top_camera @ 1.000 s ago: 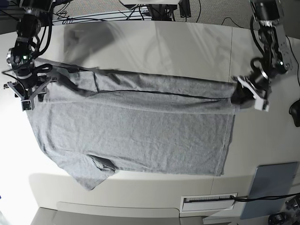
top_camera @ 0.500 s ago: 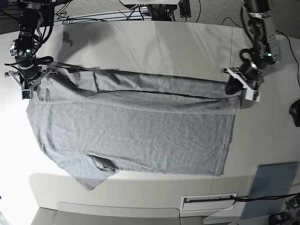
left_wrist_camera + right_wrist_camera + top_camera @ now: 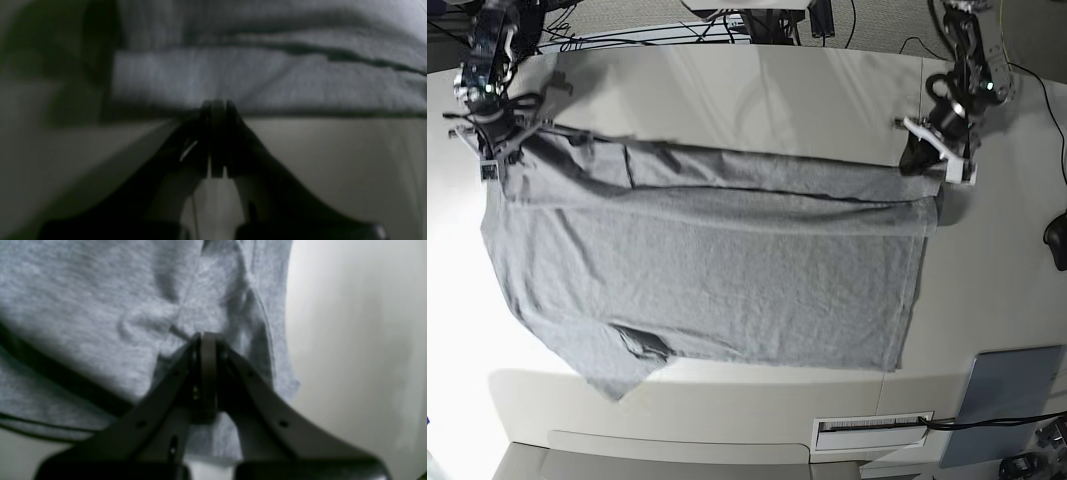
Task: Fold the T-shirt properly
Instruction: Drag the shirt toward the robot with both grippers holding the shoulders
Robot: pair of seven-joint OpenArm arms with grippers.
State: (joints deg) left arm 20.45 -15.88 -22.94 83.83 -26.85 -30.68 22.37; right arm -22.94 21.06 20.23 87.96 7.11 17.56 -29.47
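1. Right gripper [image 3: 489, 150] clenched on the T-shirt [image 3: 717, 270] at the shoulder corner, jaws pinched tight on grey cloth in the wrist view [image 3: 204, 340].
2. Spread from that grip across the white table [image 3: 827, 95] toward the other arm, plain grey side up, one sleeve [image 3: 622, 365] pointing to the near edge, well below the right gripper.
3. Left gripper [image 3: 924, 160] clamped on the hem corner, jaws pressed together at the cloth's edge in the wrist view [image 3: 213, 106], a doubled band of fabric stretched just beyond the fingertips.
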